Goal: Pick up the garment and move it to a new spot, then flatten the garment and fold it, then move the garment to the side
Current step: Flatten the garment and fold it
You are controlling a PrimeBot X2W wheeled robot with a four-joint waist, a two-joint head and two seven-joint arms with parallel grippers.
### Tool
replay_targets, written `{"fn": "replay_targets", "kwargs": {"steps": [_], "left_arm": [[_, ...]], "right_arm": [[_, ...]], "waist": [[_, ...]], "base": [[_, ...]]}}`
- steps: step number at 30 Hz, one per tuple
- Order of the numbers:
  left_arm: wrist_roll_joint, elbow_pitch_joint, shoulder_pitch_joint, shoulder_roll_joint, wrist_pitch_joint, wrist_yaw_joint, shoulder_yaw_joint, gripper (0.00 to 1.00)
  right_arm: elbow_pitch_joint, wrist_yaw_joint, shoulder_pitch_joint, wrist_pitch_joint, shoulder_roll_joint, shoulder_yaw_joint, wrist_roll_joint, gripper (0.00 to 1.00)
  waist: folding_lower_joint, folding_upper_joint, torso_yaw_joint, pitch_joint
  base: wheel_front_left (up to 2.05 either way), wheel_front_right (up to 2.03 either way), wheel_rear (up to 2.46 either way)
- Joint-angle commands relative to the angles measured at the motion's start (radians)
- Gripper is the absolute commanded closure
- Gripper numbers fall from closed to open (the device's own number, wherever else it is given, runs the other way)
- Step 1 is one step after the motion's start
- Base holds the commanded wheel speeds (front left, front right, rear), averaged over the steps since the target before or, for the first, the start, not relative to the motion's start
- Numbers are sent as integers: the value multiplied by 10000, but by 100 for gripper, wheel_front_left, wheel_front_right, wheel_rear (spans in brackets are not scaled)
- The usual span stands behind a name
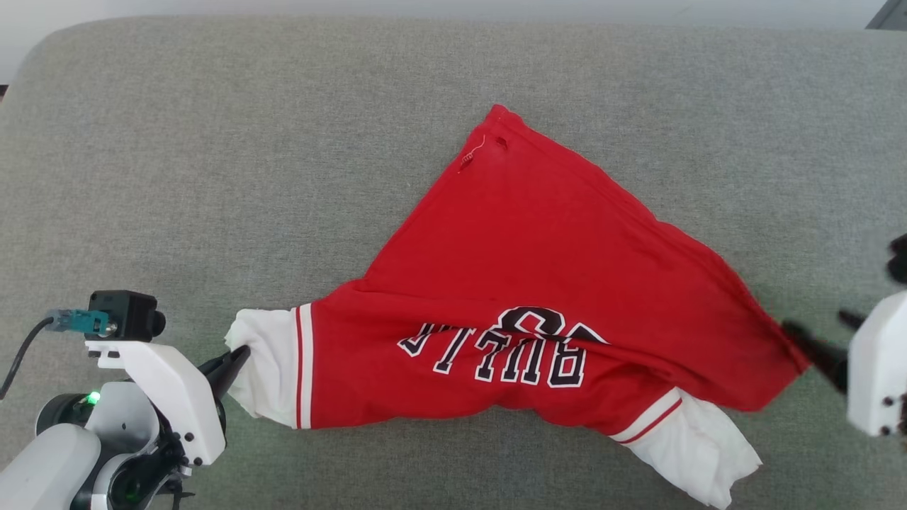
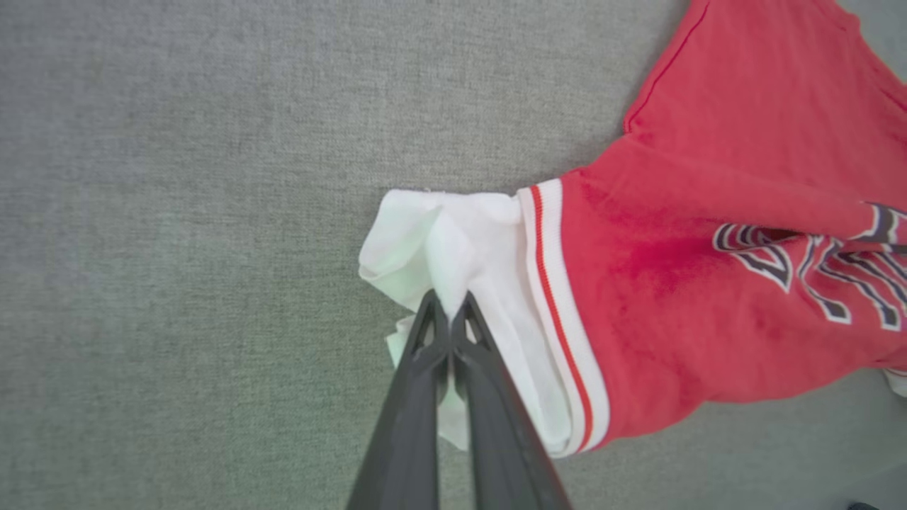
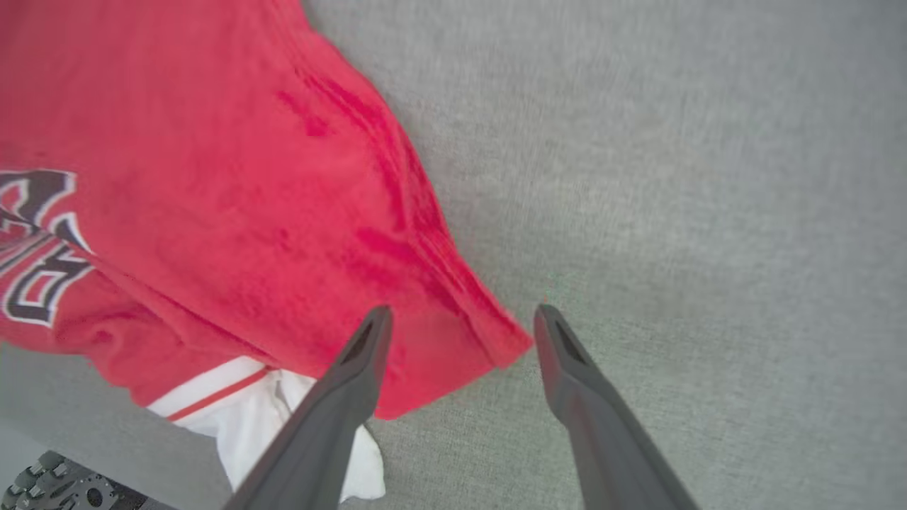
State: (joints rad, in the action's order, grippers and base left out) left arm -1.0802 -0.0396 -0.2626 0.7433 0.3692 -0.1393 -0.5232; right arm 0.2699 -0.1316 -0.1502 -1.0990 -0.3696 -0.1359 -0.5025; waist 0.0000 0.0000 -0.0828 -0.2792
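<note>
The garment [image 1: 538,283] is a red jersey T-shirt with white sleeves, spread in a rough triangle on the grey cushion, its "BULLS" lettering upside down to me. My left gripper [image 1: 241,352] is shut on the white left sleeve [image 2: 460,241], its fingers [image 2: 425,368] pinching a fold of the cloth. My right gripper [image 1: 815,333] stands open at the red right corner of the garment [image 3: 489,340]; that corner lies between the spread fingers [image 3: 354,354], not pinched. The other white sleeve [image 1: 701,446] lies crumpled at the near right.
A grey fabric cushion [image 1: 212,177] carries everything; its rounded far edge runs along the top of the head view. Bare cushion lies to the left and behind the garment. A dark treaded part [image 3: 57,489] shows below the cushion's near edge.
</note>
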Motion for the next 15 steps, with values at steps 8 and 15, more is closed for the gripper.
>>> {"fn": "replay_targets", "kwargs": {"steps": [8,15], "left_arm": [[12,121,-272,-248,69,174,-208,100],[283,5,-902,-657,258,474,-609,100]], "right_arm": [[1116,13,-1167,663,181,568,156,0],[-922,13,-3240,2246,-76,2196,292,0]], "waist": [[0,0,-480,-95],[0,0,-1348,-276]], "base": [[0,0,0],[0,0,0]]}}
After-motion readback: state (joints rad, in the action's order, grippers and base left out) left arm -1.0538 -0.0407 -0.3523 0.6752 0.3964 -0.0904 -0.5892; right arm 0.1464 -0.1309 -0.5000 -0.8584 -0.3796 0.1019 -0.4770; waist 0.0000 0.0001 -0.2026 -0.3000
